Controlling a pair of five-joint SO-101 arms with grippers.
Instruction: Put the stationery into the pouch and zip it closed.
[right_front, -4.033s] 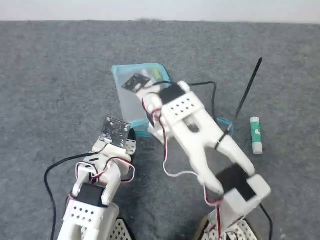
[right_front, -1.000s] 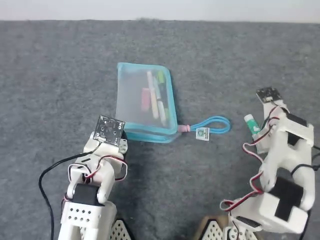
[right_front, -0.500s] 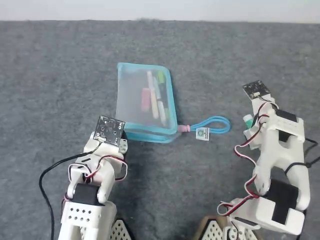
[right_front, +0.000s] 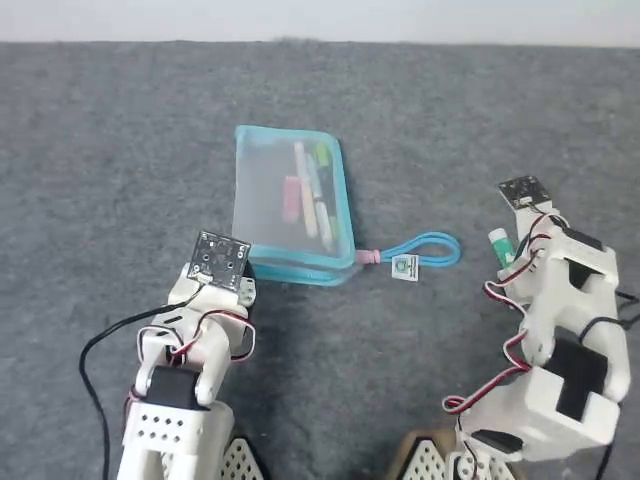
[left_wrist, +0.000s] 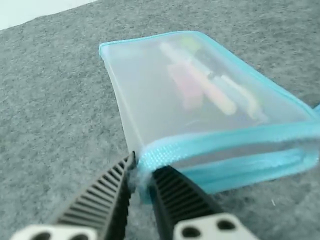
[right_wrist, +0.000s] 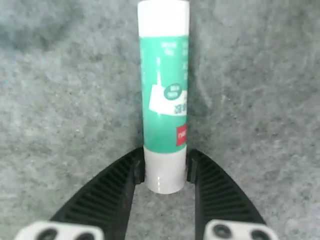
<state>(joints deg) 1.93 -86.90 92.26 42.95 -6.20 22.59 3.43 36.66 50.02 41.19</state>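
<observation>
The translucent pouch (right_front: 290, 205) with a teal edge lies flat on the grey mat, several pens showing through it. My left gripper (left_wrist: 139, 176) is shut on the near corner of the pouch (left_wrist: 200, 100); from above, that gripper (right_front: 248, 268) sits at the pouch's lower left corner. A green and white glue stick (right_wrist: 164, 95) lies on the mat to the right. My right gripper (right_wrist: 165, 172) is closing on its white end, one finger on either side. Seen from above, the glue stick (right_front: 498, 244) pokes out from under the right arm.
A blue loop strap (right_front: 430, 249) with a small square tag (right_front: 404, 267) trails from the pouch's right end toward the right arm. Grey mat stretches open to the left and behind the pouch. A pale wall edge runs along the back.
The right arm has left the pouch and come down over the glue stick; in the last second its wrist swung slightly left, then back. The left arm stayed put.
</observation>
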